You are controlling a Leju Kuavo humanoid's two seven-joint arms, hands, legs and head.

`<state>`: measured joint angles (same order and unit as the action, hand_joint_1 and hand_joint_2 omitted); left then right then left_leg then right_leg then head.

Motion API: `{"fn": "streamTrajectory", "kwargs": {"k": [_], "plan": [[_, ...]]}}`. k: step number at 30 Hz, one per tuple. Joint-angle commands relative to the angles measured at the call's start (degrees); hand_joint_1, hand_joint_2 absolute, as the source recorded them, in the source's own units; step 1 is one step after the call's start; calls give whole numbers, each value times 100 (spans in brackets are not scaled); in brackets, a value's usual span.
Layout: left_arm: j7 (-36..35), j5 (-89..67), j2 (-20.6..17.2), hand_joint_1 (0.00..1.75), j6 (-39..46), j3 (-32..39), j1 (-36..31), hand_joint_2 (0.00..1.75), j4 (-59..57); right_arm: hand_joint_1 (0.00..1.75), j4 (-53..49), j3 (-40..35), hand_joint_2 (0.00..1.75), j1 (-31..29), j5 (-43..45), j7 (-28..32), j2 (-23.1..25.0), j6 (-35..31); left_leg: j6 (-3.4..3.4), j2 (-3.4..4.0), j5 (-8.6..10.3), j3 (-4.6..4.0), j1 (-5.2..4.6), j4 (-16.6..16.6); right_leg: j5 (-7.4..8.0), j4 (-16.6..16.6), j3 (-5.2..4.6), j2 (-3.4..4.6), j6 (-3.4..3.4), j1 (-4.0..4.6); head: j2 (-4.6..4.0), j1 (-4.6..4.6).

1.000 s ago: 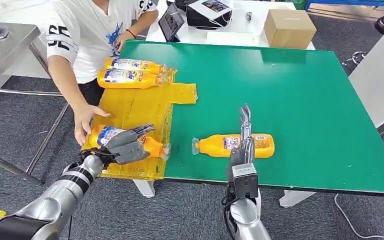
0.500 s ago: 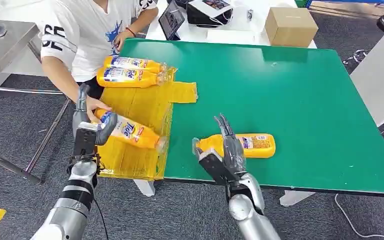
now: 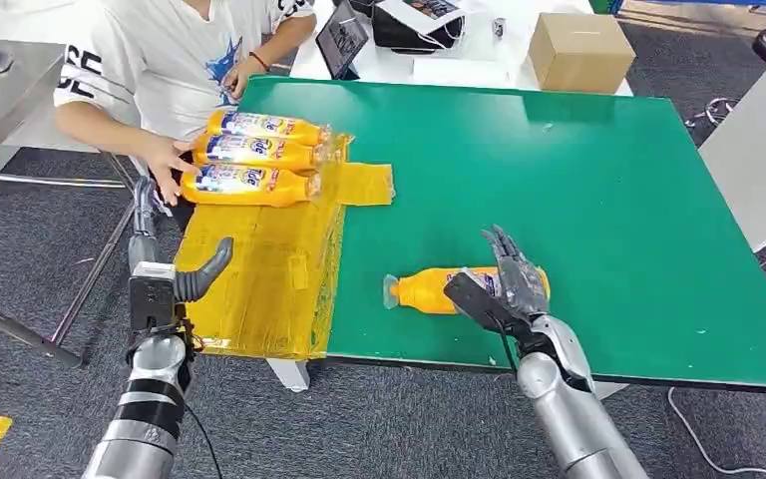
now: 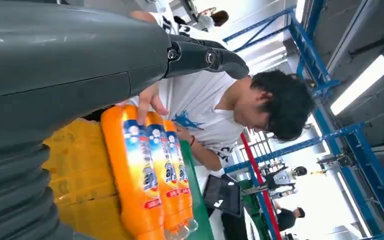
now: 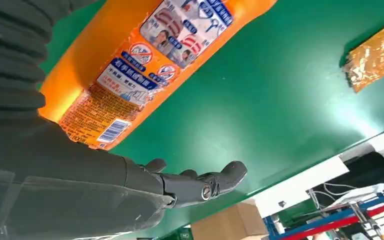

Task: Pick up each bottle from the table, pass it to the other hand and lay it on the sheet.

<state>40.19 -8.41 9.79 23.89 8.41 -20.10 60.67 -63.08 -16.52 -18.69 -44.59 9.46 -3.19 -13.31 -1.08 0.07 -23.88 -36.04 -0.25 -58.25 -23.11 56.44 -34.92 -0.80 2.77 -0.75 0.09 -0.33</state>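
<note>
The right robot hand [image 3: 504,284] is closest to the job: it hangs just over the near side of the last orange bottle [image 3: 464,287] and it is open, fingers spread, holding nothing. This bottle lies flat on the green desk [image 3: 598,200], near the front edge. Its long side runs left to right, with the cap end pointing toward the yellow sheet [image 3: 259,269] and the fat end under the hand. In the right wrist view the bottle [image 5: 145,65] is right in front of the fingers [image 5: 205,182], and I cannot tell if they touch it. I think the hand needs to come down and wrap around the middle of the bottle, across its long side. Nothing sits between the hand and the bottle. The left robot hand [image 3: 165,274] is well apart, out past the sheet's left edge. It is open and holds nothing, so it looks free to take the bottle. Farther away, three bottles [image 3: 254,155] lie side by side at the far end of the sheet. A person's hand [image 3: 165,160] rests on their ends, and could be in the way there. A cardboard box [image 3: 578,52] sits beyond the desk
</note>
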Motion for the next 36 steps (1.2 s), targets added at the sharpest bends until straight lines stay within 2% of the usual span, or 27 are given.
{"fn": "streamTrajectory", "kwargs": {"k": [1, 4, 11, 12, 13, 19, 21, 29, 32, 36], "plan": [[-19, -27, 67, 0, -61, 110, -107, 175, -239, 0, 564, -43, 175, -296, -122, -235, -235, 314, 6, 5, -9, 24, 5, 2, -5, -5, 24, 11, -8, 4, 0, 2], [-19, -91, 62, 0, -137, 51, -131, 175, -464, 0, 716, -38, 175, -229, -117, -291, -406, 510, 6, 0, -9, 30, 4, 3, -8, -6, 31, 6, -8, 2, 0, 2], [-19, -192, 48, 0, -202, -100, -222, 175, -743, 0, 968, -171, 175, -481, -128, -285, -582, 916, 4, 1, -5, 16, -4, 3, -4, -3, 17, 6, -6, -4, 0, 2], [-19, -227, 42, 0, -276, -138, -342, 175, -1001, 0, 1409, -331, 175, -762, 39, -420, -684, 1585, 8, 1, -11, 29, -1, 3, -8, -4, 30, 8, -9, -1, 0, 2], [-19, -197, 57, 0, -316, -171, -426, 175, -1144, 0, 1973, -440, 175, -1057, 153, -259, -726, 1764, 5, -1, -4, 20, -4, 5, -3, -3, 20, 4, -6, -4, 0, 0], [-19, -151, 99, 0, -374, -309, -618, 175, -1565, 0, 3125, -724, 175, -1807, 124, -145, -702, 1801, 5, -7, 0, 35, 5, 6, 1, -14, 37, -3, -8, 4, 0, 2], [-19, -108, 101, 0, -380, -302, -641, 175, -1647, 0, 3210, -817, 175, -1952, 61, -180, -707, 1763, -2, -1, 4, 20, -1, 2, 2, -4, 22, 2, -4, -2, 0, 0], [-19, -52, 92, 0, -455, -285, -686, 175, -1820, 0, 3341, -978, 175, -2162, 2, -219, -682, 1856, 1, 0, -3, 39, 1, 2, -3, -4, 40, 6, -5, 1, 0, 0], [-19, -61, 104, 0, -479, -298, -737, 175, -1943, 0, 3488, -1134, 175, -2270, -9, -209, -671, 2036, -7, 0, 7, 16, -3, 0, 6, -4, 17, 0, 4, -2, 0, 0], [-19, -48, 116, 0, -529, -333, -805, 175, -2070, 0, 3679, -1386, 175, -2331, 32, -145, -695, 2384, -2, -2, 2, 31, 2, -1, 2, -4, 33, 3, -2, 2, 0, 0]]}}
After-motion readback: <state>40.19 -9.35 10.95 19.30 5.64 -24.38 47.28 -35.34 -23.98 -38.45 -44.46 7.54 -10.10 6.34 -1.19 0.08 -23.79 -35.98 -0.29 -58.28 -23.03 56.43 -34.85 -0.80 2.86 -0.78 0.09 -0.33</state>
